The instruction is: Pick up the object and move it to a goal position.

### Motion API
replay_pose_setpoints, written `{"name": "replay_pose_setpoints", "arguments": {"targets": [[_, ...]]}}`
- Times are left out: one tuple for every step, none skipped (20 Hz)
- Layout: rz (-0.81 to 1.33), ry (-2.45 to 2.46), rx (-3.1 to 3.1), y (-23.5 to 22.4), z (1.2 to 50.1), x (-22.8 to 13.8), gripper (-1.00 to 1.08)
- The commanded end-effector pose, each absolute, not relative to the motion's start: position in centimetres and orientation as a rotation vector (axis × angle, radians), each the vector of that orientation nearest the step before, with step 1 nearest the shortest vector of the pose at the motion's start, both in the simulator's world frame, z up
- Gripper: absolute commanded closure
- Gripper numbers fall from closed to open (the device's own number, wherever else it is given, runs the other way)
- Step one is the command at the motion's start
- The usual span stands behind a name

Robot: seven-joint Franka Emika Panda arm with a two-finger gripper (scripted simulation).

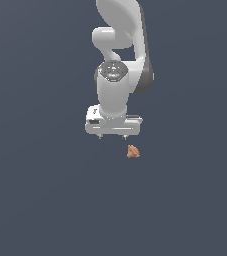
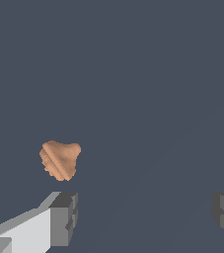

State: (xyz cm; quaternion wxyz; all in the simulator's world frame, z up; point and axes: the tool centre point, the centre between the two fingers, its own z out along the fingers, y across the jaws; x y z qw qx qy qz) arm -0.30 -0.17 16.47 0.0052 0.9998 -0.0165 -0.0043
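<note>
Grasping is not yet done: the white robot gripper point(image 1: 113, 136) is hanging with jaws spread and empty, nothing pinched between them. Just beside it, toward the exterior view's right, the small orange-brown lumpy matte object point(image 1: 132, 152) is lying on the dark grey-blue floor point(image 1: 40, 200), outside the finger gap. Aligning, closing, lifting and carrying are all remaining. No goal marker is showing. The wrist view is more closely revealing the object's ridged surface point(image 2: 59, 159) and the dark grey fingertips point(image 2: 64, 217).

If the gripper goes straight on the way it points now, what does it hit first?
Probably just the bare floor. The gripper is open, and the orange-brown lumpy object sits off toward one finger, not between the two. That finger might clip it; depth is unclear.
</note>
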Motion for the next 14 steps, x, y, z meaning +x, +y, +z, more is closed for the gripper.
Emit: {"name": "replay_pose_setpoints", "arguments": {"targets": [[-0.013, -0.052, 3.131, -0.2, 16.5, -0.3, -0.92], [-0.014, -0.052, 3.130, -0.2, 16.4, -0.3, -0.92], [-0.015, -0.055, 3.128, -0.4, 16.3, -0.3, -0.92], [-0.018, -0.059, 3.124, -0.8, 16.2, -0.4, -0.92], [-0.021, -0.064, 3.120, -1.2, 16.0, -0.5, -0.92], [-0.026, -0.071, 3.113, -1.8, 15.7, -0.6, -0.92], [-0.030, -0.078, 3.107, -2.4, 15.5, -0.7, -0.92], [-0.034, -0.084, 3.103, -2.9, 15.3, -0.8, -0.92], [-0.036, -0.088, 3.100, -3.2, 15.1, -0.9, -0.92], [-0.037, -0.091, 3.098, -3.4, 15.1, -0.9, -0.92], [-0.038, -0.092, 3.098, -3.4, 15.1, -0.9, -0.92], [-0.037, -0.091, 3.098, -3.3, 15.1, -0.9, -0.92], [-0.036, -0.087, 3.099, -3.2, 15.1, -0.9, -0.92], [-0.036, -0.080, 3.100, -3.1, 15.1, -0.9, -0.92]]}}
